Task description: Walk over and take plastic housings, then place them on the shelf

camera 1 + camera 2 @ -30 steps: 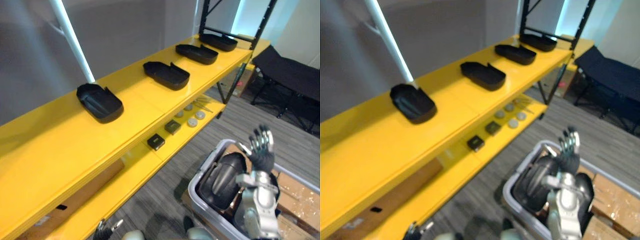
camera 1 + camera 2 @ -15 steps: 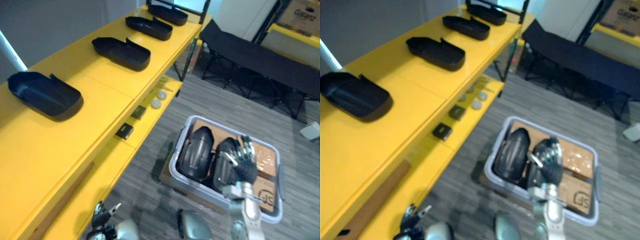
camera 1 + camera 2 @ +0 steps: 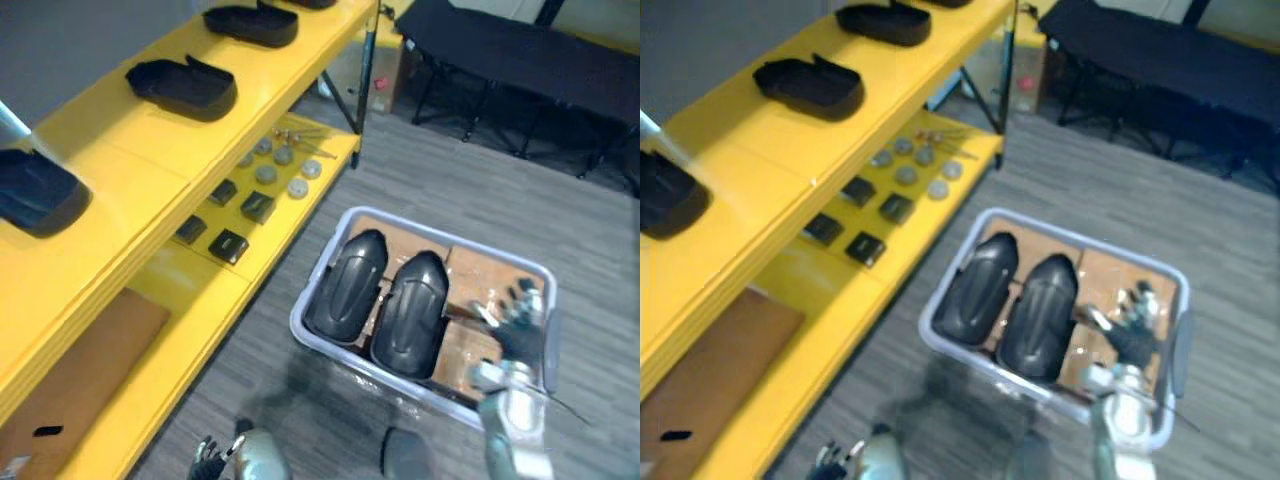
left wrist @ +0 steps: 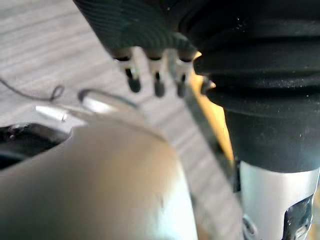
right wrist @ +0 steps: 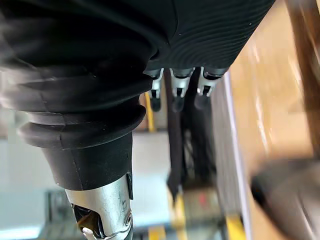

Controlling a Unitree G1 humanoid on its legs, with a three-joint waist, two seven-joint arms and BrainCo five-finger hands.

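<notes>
- Two black plastic housings (image 3: 345, 285) (image 3: 410, 312) lie side by side, domed backs up, in the left part of a grey bin (image 3: 455, 240) that stands on the floor (image 3: 440, 170).
- They have a narrow gap between their long sides; brown cardboard (image 3: 480, 275) fills the rest of the bin to their right.
- The right hand (image 3: 517, 322) hovers over the right end of the bin, above the cardboard and just beside the nearer housing. Its fingers (image 5: 175, 90) are spread and straight, and it holds nothing.
- Four more black housings sit open side up, well apart in a row, on the yellow upper shelf (image 3: 120, 135): one at the near end (image 3: 35, 190), one in the middle (image 3: 185, 85) and two farther along (image 3: 250, 22).
- The lower shelf (image 3: 200, 295) carries small black boxes (image 3: 228, 245), round grey discs (image 3: 297, 187) and a flat cardboard sheet (image 3: 80, 370).
- The left hand (image 3: 215, 455) hangs low by the bottom edge, away from the bin and the shelves, with loose fingers (image 4: 156, 82) and nothing in it.
- A black folding cot (image 3: 520, 50) stands on the floor beyond the bin.
</notes>
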